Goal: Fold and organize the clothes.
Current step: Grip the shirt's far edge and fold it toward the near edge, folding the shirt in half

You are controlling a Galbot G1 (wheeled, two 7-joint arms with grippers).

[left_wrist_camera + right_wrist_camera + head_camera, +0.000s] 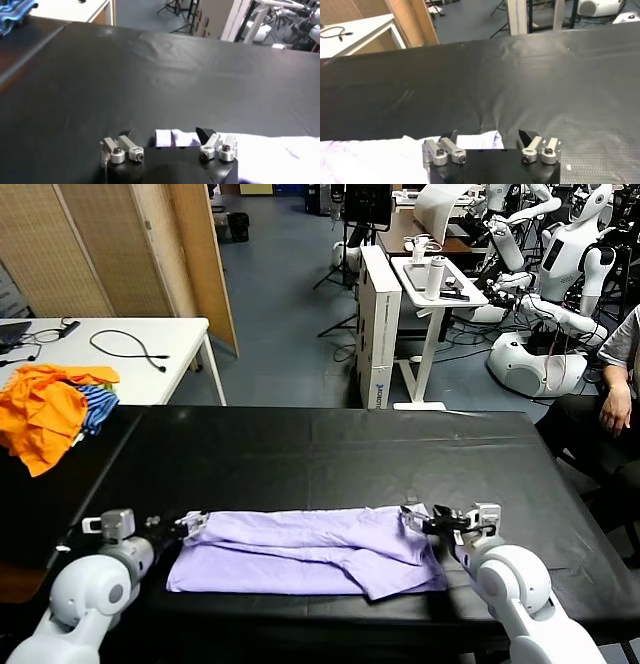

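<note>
The clothes, a pale lavender T-shirt (pixel 305 552), lie folded into a long flat band across the near part of the black table (pixel 330 454). My left gripper (pixel 190 522) stands open at the shirt's left end, and a lavender corner (pixel 172 138) shows between its jaws. My right gripper (pixel 420 521) stands open at the shirt's right end, and a corner of fabric (pixel 477 141) lies between its black fingertips (pixel 526 135). Neither gripper pinches the cloth.
A heap of orange and blue-striped garments (pixel 50 409) lies on the table's far left corner. Behind it stands a white table (pixel 110 354) with a black cable. A seated person (pixel 610 414) is at the right edge. Other robots and a white stand fill the background.
</note>
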